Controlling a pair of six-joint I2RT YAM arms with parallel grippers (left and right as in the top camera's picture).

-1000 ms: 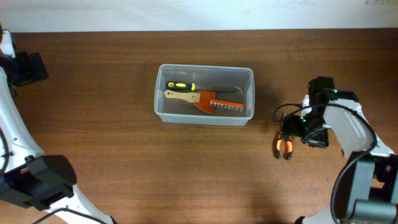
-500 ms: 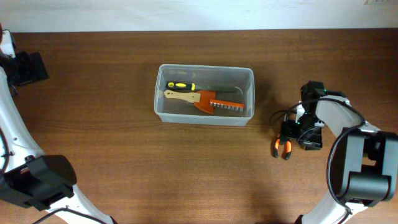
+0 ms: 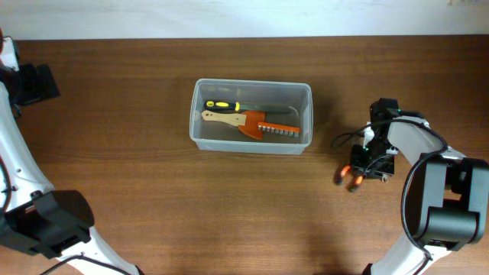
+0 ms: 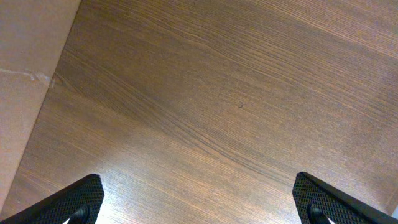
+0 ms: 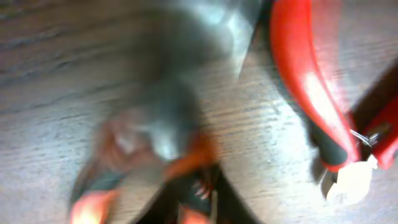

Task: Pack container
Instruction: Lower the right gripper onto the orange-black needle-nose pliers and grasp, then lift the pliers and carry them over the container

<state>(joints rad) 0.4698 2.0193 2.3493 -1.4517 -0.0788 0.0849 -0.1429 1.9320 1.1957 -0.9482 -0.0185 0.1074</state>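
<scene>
**Container (image 3: 250, 147) placed mid-tabletop (image 3: 137, 206); right end effector (image 3: 365, 166) clenched on pliers (image 3: 348, 178).**

Inside the clear container, a yellow-and-black screwdriver (image 3: 223, 105) and an orange brush (image 3: 256, 124) with a wooden handle are seen lying lengthwise, side by side. Well to the container's right, the orange-handled pliers are gripped at their head end, with the handles sticking out toward the front left. The right wrist view is badly blurred, but a red-handled cutter (image 5: 308, 87) can be made out on the tabletop just beside the pliers. The left end effector (image 4: 202, 202) is released, its fingers spread wide above bare wood, well apart from the container.
</scene>
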